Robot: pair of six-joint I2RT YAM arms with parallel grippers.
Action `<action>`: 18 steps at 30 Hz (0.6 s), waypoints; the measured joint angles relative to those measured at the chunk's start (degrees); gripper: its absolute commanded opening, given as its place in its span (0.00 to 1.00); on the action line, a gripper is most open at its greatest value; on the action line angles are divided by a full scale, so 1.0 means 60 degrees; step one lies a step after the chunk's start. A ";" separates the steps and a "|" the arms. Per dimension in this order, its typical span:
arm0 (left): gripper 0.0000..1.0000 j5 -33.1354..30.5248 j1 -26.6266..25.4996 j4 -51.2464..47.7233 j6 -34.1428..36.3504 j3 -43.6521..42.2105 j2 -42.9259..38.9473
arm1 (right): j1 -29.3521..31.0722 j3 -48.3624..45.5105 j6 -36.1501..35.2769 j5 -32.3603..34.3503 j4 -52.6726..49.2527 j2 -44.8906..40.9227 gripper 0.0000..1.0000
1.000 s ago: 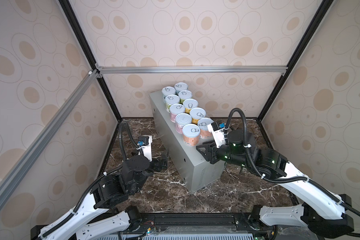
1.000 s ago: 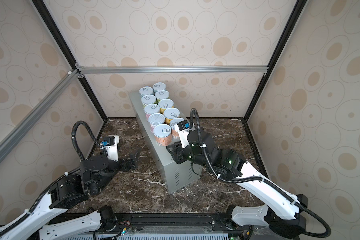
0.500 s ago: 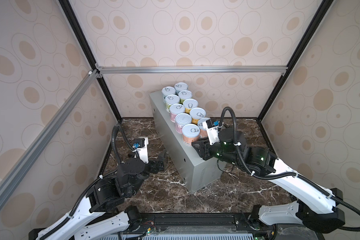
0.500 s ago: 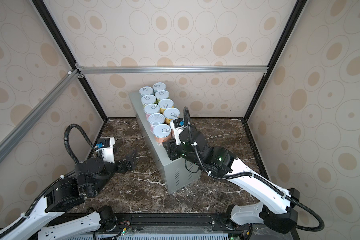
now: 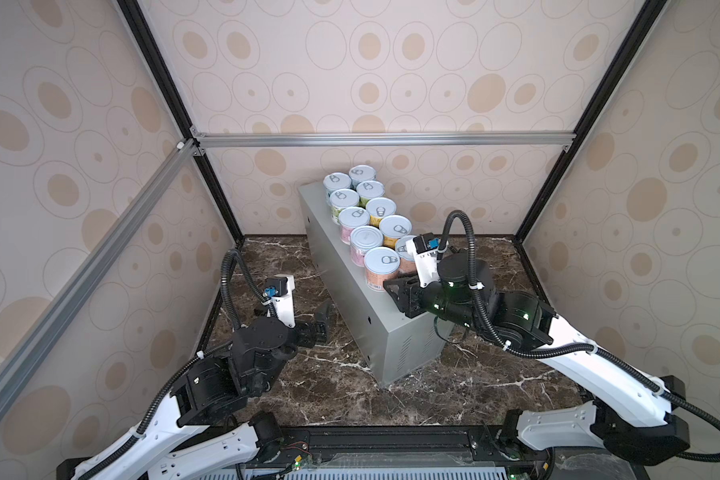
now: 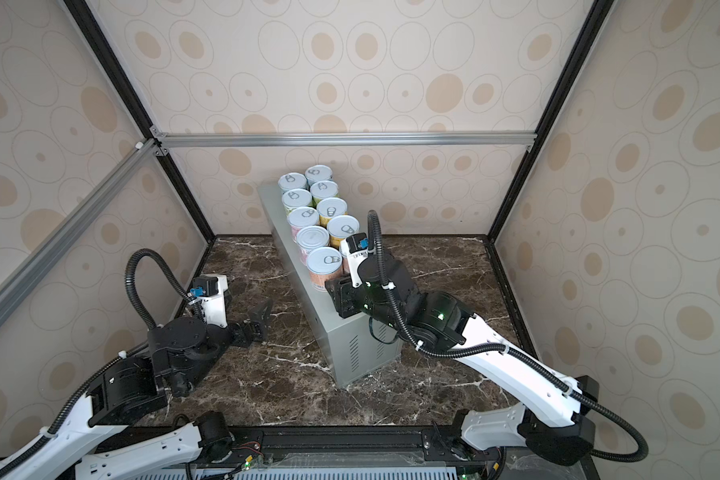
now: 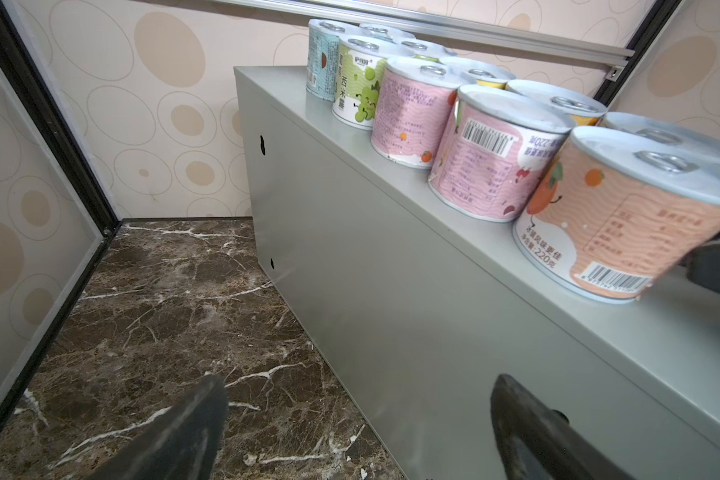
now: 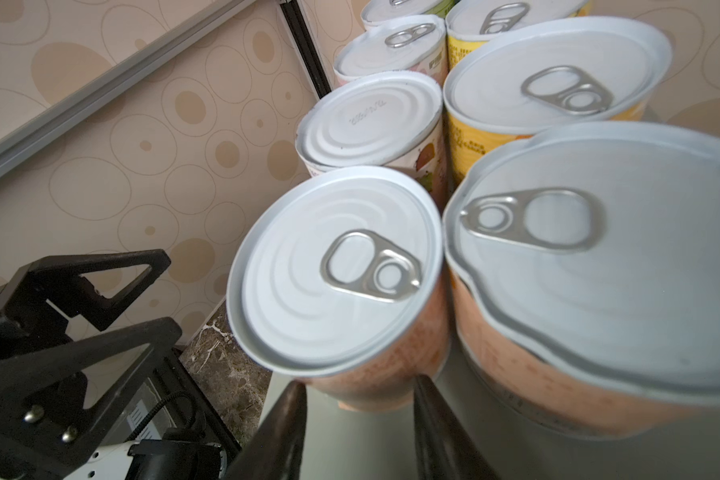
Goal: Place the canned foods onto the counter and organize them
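Ten cans are standing upright in two close rows on the grey tabletop, running from its far end toward its near end. Every can is sealed, so nothing of the contents is showing. Most are showing pull-tab lids, while one pink can is showing a plain ribbed end.

The right end effector is hovering over the near end of the tabletop. Its fingers are drawn narrow with nothing between them, and their tips are sitting just beside the base of the near orange can. I cannot tell whether they are touching it.

The left end effector is hanging high over the marble floor beside the tabletop's long side, spread wide and carrying nothing.
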 measured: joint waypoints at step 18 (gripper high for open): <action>0.99 -0.0911 0.0182 -0.0809 0.0058 0.0903 0.0845 | -0.0036 0.0601 -0.0546 0.2197 -0.1985 -0.1880 0.62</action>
